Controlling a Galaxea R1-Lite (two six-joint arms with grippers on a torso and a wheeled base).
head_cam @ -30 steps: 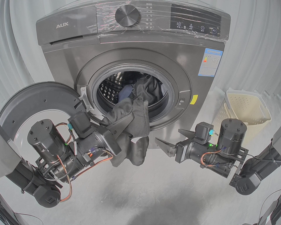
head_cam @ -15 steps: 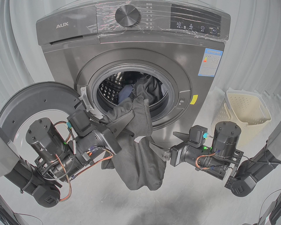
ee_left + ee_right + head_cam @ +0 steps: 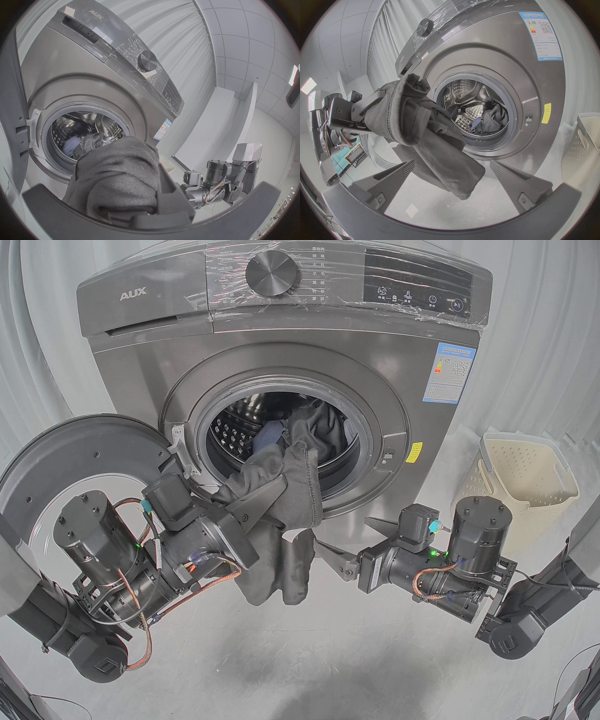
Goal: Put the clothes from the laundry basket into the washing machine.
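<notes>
Head view: some clothes [image 3: 312, 424] already lie in the washing machine [image 3: 281, 352] drum. The laundry basket [image 3: 531, 471], at the machine's 4 o'clock, looks empty in its visible part. The left claw [image 3: 274, 493] grips a dark garment [image 3: 297, 490] before the opening's 6 o'clock edge, its tail hanging outside. The right claw [image 3: 340, 532], at the garment's 4 o'clock, is spread and empty.

Left wrist view: the garment is bunched in that claw, near the opening.

Right wrist view: the tail hangs ahead of the spread fingers, seemingly untouched. Probably the last piece, not yet in.
</notes>
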